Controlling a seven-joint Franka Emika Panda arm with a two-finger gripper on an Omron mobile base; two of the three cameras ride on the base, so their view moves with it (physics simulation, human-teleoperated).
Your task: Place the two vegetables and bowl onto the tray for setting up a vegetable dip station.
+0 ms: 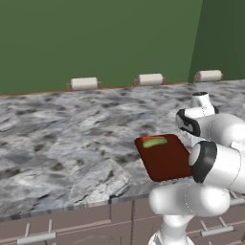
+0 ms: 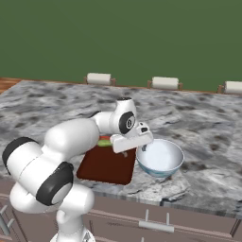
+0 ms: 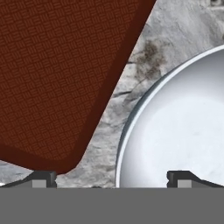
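Note:
The tray (image 1: 165, 162), a dark reddish-brown board, lies near the counter's front edge. On its far end rest a small green vegetable (image 1: 154, 142) and a red piece (image 1: 146, 138) that shows just behind it. The pale bluish bowl (image 2: 159, 157) stands on the counter just right of the tray (image 2: 106, 166). My gripper (image 2: 143, 147) hangs open low over the bowl's left rim. In the hand view, the gripper (image 3: 113, 178) straddles the bowl's rim (image 3: 124, 131): one fingertip (image 3: 181, 177) is over the bowl's inside, the other over the tray's corner (image 3: 57, 144).
The grey marbled counter (image 1: 72, 134) stretches wide to the left and back. Three white blocks (image 1: 84, 83) sit along the back edge against the green wall. Drawer fronts with handles (image 2: 153, 226) run below the counter's front edge.

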